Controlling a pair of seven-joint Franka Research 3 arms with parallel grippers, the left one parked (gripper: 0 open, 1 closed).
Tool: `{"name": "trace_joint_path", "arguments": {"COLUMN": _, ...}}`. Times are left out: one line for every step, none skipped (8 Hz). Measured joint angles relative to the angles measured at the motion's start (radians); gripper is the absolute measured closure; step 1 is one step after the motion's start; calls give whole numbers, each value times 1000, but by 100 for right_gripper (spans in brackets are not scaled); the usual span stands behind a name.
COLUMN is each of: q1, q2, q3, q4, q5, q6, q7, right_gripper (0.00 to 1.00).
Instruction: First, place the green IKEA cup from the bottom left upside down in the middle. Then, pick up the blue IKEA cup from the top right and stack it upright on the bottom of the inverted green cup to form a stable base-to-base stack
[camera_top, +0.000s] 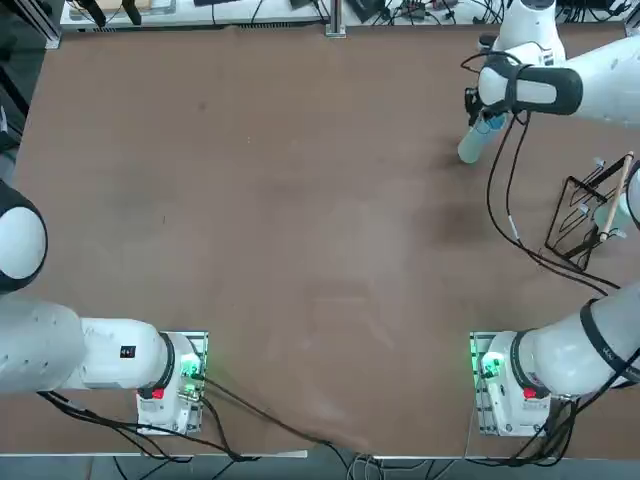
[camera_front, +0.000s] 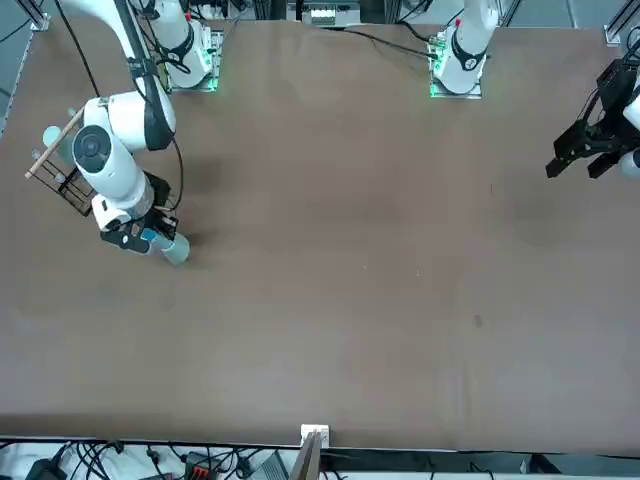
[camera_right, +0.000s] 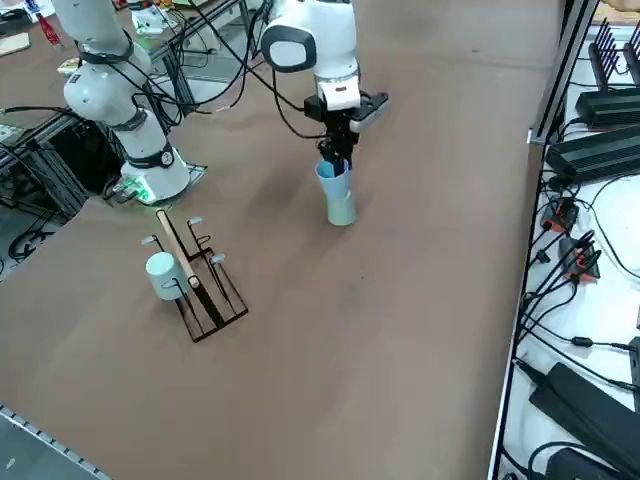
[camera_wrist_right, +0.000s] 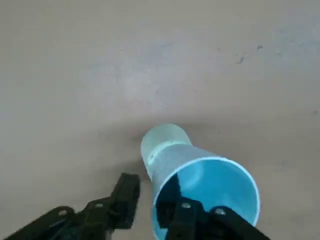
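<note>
Blue IKEA cup (camera_wrist_right: 210, 187) upright, atop inverted green IKEA cup (camera_wrist_right: 162, 142)

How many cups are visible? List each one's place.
3. The blue cup stands upright on the inverted green cup, right gripper straddling its rim; a pale cup sits on the wire rack.

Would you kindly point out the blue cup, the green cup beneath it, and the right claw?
blue cup (camera_wrist_right: 210, 185): right wrist view, inner wall.
green cup (camera_right: 342, 208): right side view, side wall.
right claw (camera_wrist_right: 150, 202): right wrist view, midway between fingertips, at the blue cup's rim.
</note>
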Motion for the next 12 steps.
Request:
{"name": "trace_joint_path", "arguments": {"q1": 2, "q2": 3, "q3": 0, "q4": 0, "q5": -3, "q6": 2, "q7": 0, "right_gripper": 45}}
{"name": "trace_joint_path", "arguments": {"q1": 6, "q2": 5, "q3": 0, "q4": 0, "q5": -4, "q6": 3, "q7": 0, "right_gripper": 28}}
{"name": "trace_joint_path", "arguments": {"q1": 8, "q2": 5, "q3": 0, "q4": 1, "q5": -4, "q6": 3, "q7": 0, "right_gripper": 10}}
{"name": "trace_joint_path", "arguments": {"q1": 10, "q2": 5, "q3": 0, "q4": 5, "q5": -4, "q6": 3, "q7": 0, "right_gripper": 0}}
{"name": "trace_joint_path", "arguments": {"q1": 14, "q2": 4, "q3": 0, "q4": 10, "q5": -4, "q6": 2, "q7": 0, "right_gripper": 0}}
{"name": "trace_joint_path", "arguments": {"q1": 20, "q2": 3, "q3": 0, "q4": 13, "q5": -4, "q6": 1, "q7": 0, "right_gripper": 0}}
{"name": "trace_joint_path", "arguments": {"q1": 25, "q2": 1, "q3": 0, "q4": 15, "q5": -4, "q6": 0, "q7": 0, "right_gripper": 0}}
{"name": "trace_joint_path", "arguments": {"q1": 28, "q2": -4, "q3": 0, "q4": 18, "q5": -4, "q6": -9, "q7": 0, "right_gripper": 0}}
{"name": "trace_joint_path", "arguments": {"q1": 28, "q2": -13, "q3": 0, "q4": 26, "q5": -4, "q6": -36, "q7": 0, "right_gripper": 0}}
{"name": "trace_joint_path", "arguments": {"q1": 30, "q2": -21, "q3": 0, "q4": 40, "q5": -4, "q6": -71, "q7": 0, "right_gripper": 0}}
{"name": "trace_joint_path", "arguments": {"q1": 37, "q2": -26, "q3": 0, "q4": 53, "q5": -4, "q6": -95, "q7": 0, "right_gripper": 0}}
{"name": "trace_joint_path", "arguments": {"q1": 43, "q2": -32, "q3": 0, "q4": 60, "q5": -4, "q6": -108, "q7": 0, "right_gripper": 0}}
